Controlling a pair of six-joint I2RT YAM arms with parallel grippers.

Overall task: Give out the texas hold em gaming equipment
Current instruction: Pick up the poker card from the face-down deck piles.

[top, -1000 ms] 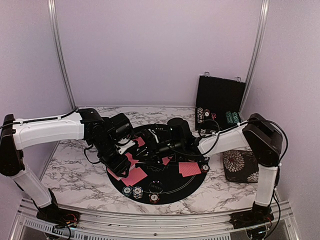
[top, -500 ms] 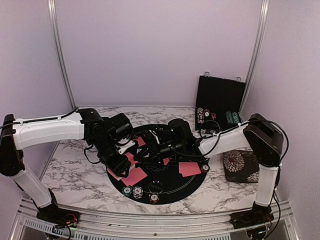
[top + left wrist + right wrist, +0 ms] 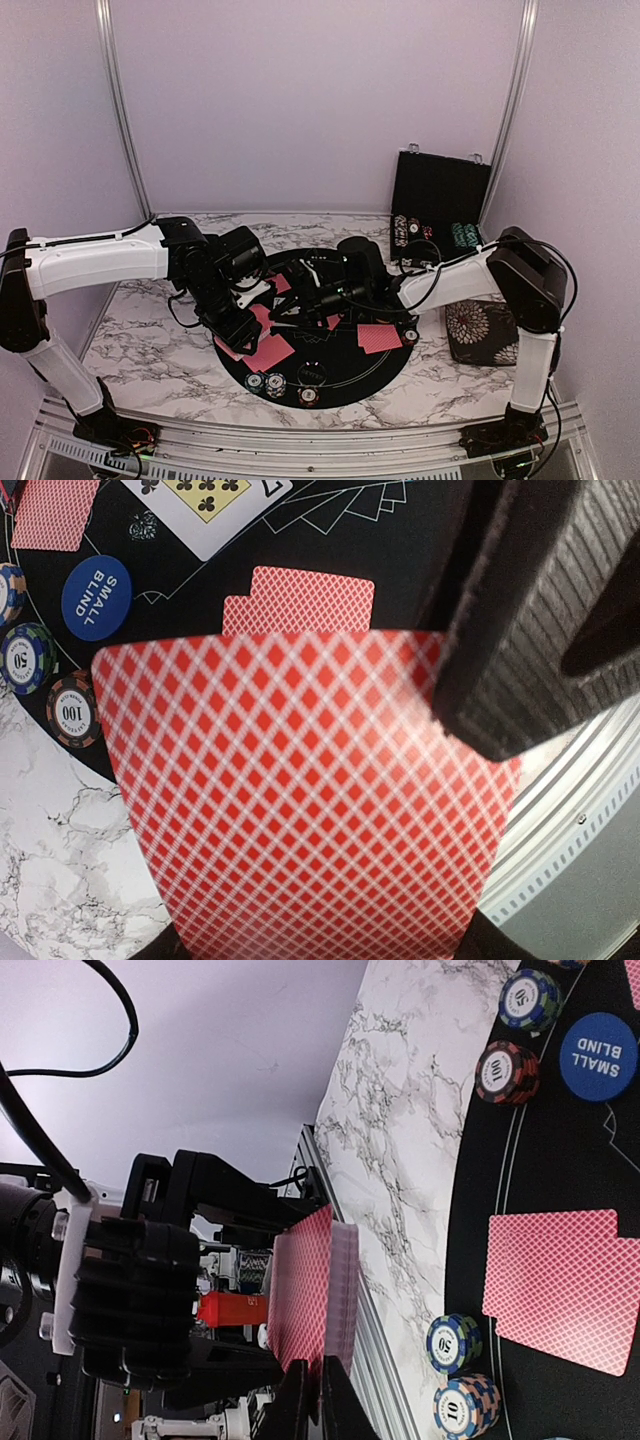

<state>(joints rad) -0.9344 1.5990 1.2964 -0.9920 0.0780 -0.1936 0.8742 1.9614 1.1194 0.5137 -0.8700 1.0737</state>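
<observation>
L hand (image 3: 242, 330), angled down, clamps red card stack (image 3: 300, 800); R hand (image 3: 316, 1400) pinches its edge.

The middle of the round black mat (image 3: 350, 375) is filled by the left gripper (image 3: 245, 332) and right gripper (image 3: 290, 308), set close together at a red-backed deck (image 3: 300, 810). The right side is blocked by the chip case (image 3: 440, 205) and floral pad (image 3: 480, 330); bare marble table (image 3: 140, 345) is found on the left.
</observation>
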